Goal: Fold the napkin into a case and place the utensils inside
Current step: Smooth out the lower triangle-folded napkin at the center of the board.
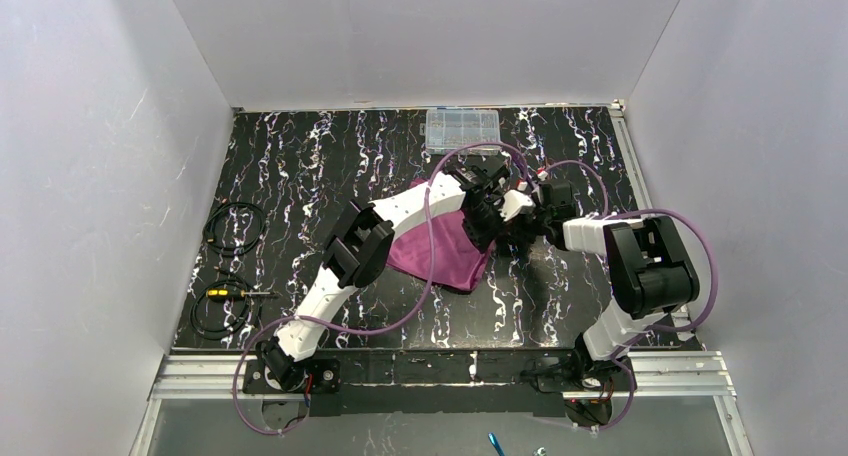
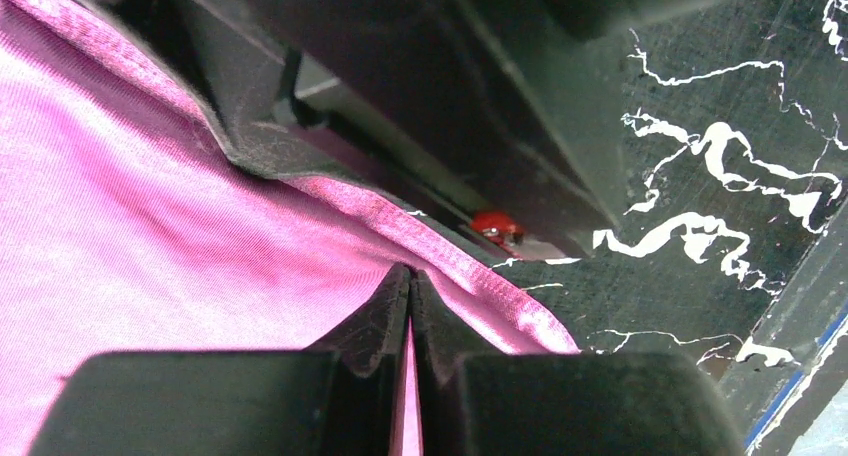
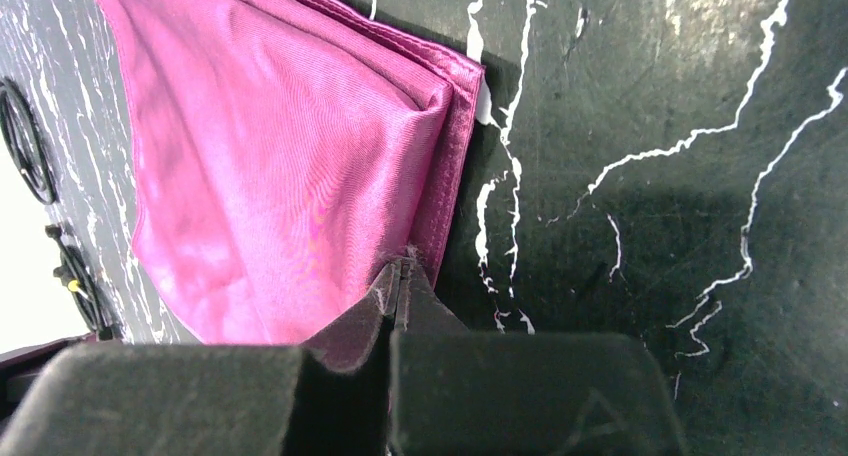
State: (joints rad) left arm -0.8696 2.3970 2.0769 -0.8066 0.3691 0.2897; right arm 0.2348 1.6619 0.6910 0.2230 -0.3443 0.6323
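The plum-purple napkin [image 1: 440,254] lies partly folded on the black marbled table [image 1: 300,166], mid-centre. My left gripper [image 1: 482,219] is shut on the cloth near its right edge. In the left wrist view the napkin [image 2: 150,226] runs between the closed fingertips of that gripper [image 2: 410,276]. My right gripper [image 1: 520,224] sits close beside it. In the right wrist view that gripper [image 3: 400,268] is shut on the layered hem of the napkin [image 3: 280,156]. The utensils are not in view.
A clear plastic compartment box [image 1: 462,131] stands at the table's back. Two black cable coils [image 1: 235,226] [image 1: 220,311] lie at the left, a small yellow-and-black tool [image 1: 238,294] on the nearer one. Purple cables [image 1: 430,226] loop over the arms.
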